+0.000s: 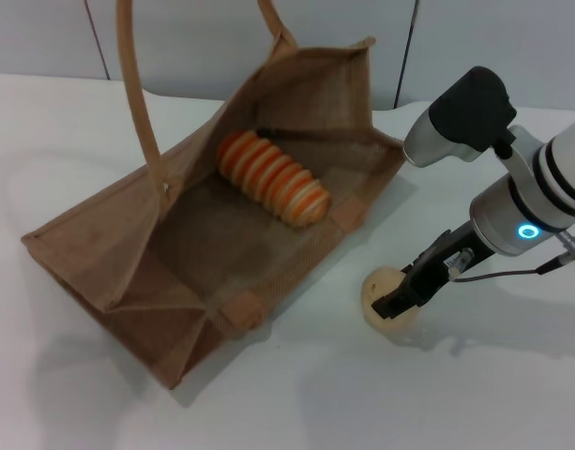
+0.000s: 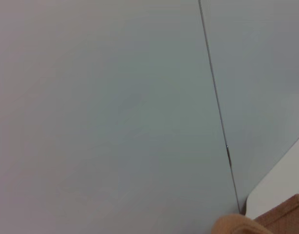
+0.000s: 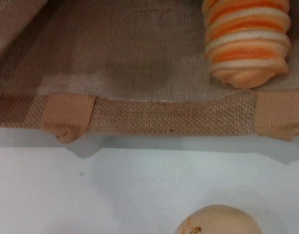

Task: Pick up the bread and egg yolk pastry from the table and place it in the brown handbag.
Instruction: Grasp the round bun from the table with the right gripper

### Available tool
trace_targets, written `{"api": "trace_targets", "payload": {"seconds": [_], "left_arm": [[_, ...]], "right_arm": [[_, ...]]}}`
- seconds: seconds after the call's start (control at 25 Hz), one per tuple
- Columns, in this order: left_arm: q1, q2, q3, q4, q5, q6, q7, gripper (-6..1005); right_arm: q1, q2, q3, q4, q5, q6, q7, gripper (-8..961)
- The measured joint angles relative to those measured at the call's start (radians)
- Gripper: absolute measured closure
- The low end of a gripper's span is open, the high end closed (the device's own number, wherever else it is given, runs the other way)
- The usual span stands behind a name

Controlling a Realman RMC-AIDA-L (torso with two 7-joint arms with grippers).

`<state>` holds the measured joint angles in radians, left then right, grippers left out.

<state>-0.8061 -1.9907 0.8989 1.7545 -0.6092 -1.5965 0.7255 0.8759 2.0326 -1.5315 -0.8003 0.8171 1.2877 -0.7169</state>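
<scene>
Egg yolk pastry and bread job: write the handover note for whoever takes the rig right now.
Right claw: down at the egg yolk pastry on the table, just outside the brown handbag; grip state unclear.
Left claw: out of sight, its camera faces the wall.
Bread: already lying inside the handbag.
Done: bread bagged.
Left: secure the pastry, lift it over the bag's near edge and release it inside.

There is one brown handbag [image 1: 174,272], and it has two long handles; one handle [image 1: 137,94] shows clearly in the head view, and the other is tucked under the bag's near edge. There is one bread [image 1: 273,178], striped orange and cream, inside the handbag. There is one egg yolk pastry [image 1: 385,298] on the one white desk [image 1: 409,394]. One tool [image 1: 404,298], the right one, is at the pastry.
</scene>
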Motion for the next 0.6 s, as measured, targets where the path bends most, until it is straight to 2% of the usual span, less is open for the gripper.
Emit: {"api": "trace_targets", "payload": {"seconds": [0.6], "left_arm": [[0.001,0.001,0.0,-0.012,-0.004,0.0,0.002,885]], "right_arm": [[0.0,0.0,-0.001,-0.004,0.0,-0.007,-0.003,331]]}}
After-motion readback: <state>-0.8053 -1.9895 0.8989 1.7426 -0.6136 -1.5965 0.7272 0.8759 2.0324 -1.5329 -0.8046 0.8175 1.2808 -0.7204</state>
